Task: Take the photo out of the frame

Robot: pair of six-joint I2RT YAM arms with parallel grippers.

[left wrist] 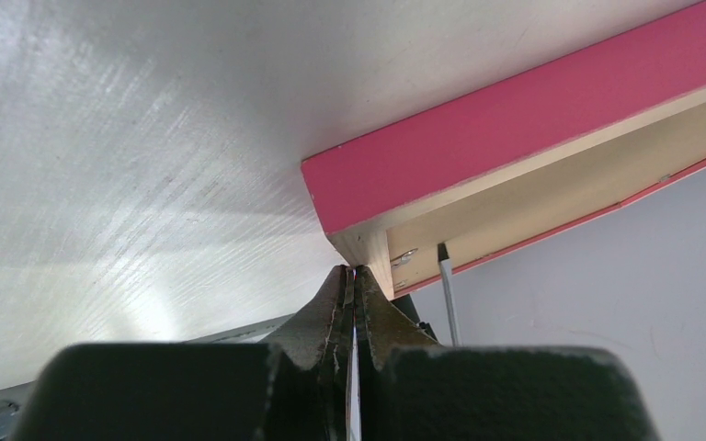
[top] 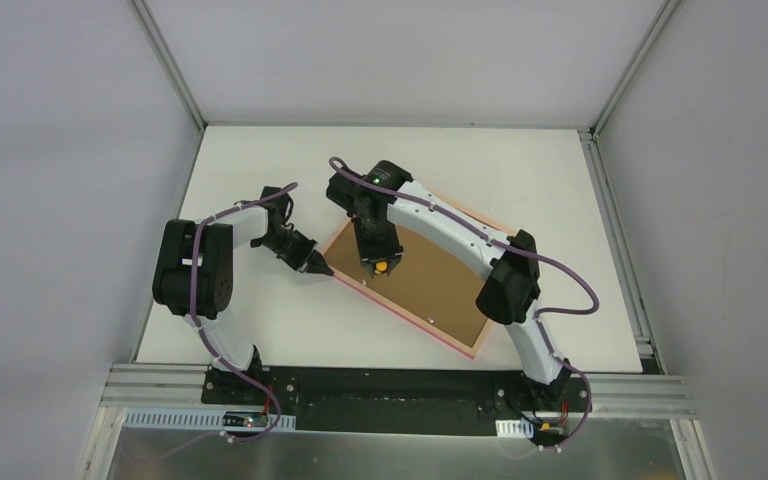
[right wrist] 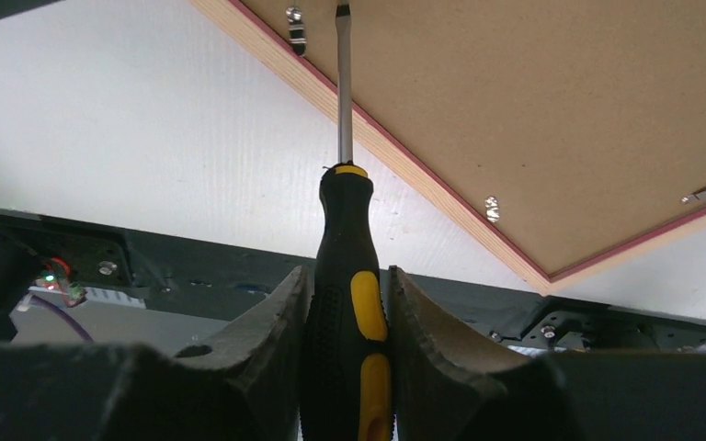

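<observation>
The pink frame (top: 401, 316) lies face down on the white table, slanted, with its brown back board (top: 430, 282) up. The photo's picture side is hidden under that board. My left gripper (top: 318, 267) is shut with nothing in it; its tips (left wrist: 354, 269) meet the frame's (left wrist: 515, 138) left corner. My right gripper (top: 380, 262) is shut on a black and yellow screwdriver (right wrist: 349, 239). The blade tip rests over the board (right wrist: 533, 119) just inside the frame's near-left edge, beside a metal tab (right wrist: 295, 28). I cannot tell whether the tip touches.
Two more small metal tabs (right wrist: 492, 209) (right wrist: 701, 194) sit along the board's edges. The screwdriver shaft (left wrist: 446, 289) also shows in the left wrist view, next to a tab. Aluminium rails (top: 620, 230) border the white table (top: 260, 330); a black base strip (top: 400, 395) runs along the near side.
</observation>
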